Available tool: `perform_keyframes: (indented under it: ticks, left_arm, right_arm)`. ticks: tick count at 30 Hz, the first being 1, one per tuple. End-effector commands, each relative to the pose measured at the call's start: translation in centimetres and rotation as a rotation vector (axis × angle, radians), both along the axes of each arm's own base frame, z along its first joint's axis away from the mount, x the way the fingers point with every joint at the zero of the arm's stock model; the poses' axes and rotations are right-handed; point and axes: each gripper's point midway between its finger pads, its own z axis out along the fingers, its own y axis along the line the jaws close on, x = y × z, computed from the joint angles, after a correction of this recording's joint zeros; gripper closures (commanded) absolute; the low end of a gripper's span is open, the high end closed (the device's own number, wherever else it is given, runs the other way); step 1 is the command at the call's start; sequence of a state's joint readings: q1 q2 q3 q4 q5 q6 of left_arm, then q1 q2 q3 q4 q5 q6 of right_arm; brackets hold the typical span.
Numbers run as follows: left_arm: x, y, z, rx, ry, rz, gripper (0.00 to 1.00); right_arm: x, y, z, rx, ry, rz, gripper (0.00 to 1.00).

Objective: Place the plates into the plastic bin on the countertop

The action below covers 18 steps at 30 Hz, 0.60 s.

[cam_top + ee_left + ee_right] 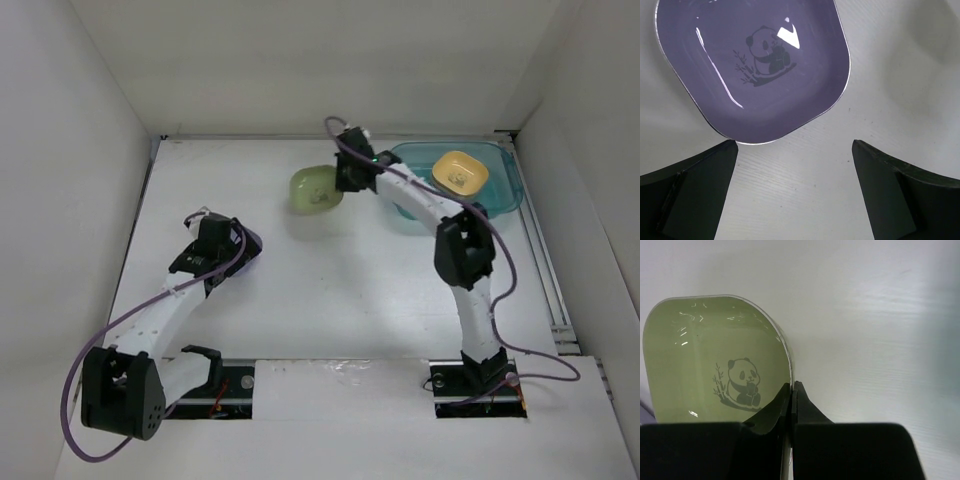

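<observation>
A green plate (316, 188) (715, 360) with a panda print hangs above the white countertop (330, 280), left of the teal plastic bin (505, 180). My right gripper (350, 176) (792, 386) is shut on the green plate's right rim, one finger inside the dish and one outside. A yellow-orange plate (459, 172) lies in the bin. A purple plate (750, 65) with a panda print lies just ahead of my left gripper (215, 232) (795, 150), which is open with bare countertop between its fingers. In the top view only the purple plate's edge (252, 243) shows beside that gripper.
White walls close in the countertop on the left, back and right. The right arm's forearm (420, 200) crosses over the bin's near-left corner. A metal rail (545, 270) runs along the right side.
</observation>
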<state>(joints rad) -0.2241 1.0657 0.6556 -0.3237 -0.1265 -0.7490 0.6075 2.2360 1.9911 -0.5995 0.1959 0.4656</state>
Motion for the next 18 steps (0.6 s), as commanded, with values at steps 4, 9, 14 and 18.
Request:
perform_keyframes:
  ticks: [4, 9, 14, 18]
  left_arm:
    - [0.6, -1.7, -1.2, 0.029, -0.022, -0.067, 0.0]
    - [0.6, -2.7, -2.2, 0.061, -0.005, -0.096, 0.0]
    - [0.8, -3.6, -2.4, 0.05, -0.002, -0.142, 0.0]
    - [0.7, -4.0, -1.8, 0.043, -0.021, -0.157, 0.0]
  right_arm:
    - [4.2, -16.3, 10.8, 0.06, -0.201, -0.298, 1.0]
    - [4.0, -27.4, 9.7, 0.091, -0.2, -0.479, 1.0]
    - [3.2, -36.2, 6.2, 0.129, -0.153, -0.644, 1.0]
    - [3.1, -39.7, 4.9, 0.172, -0.142, -0.712, 1.0]
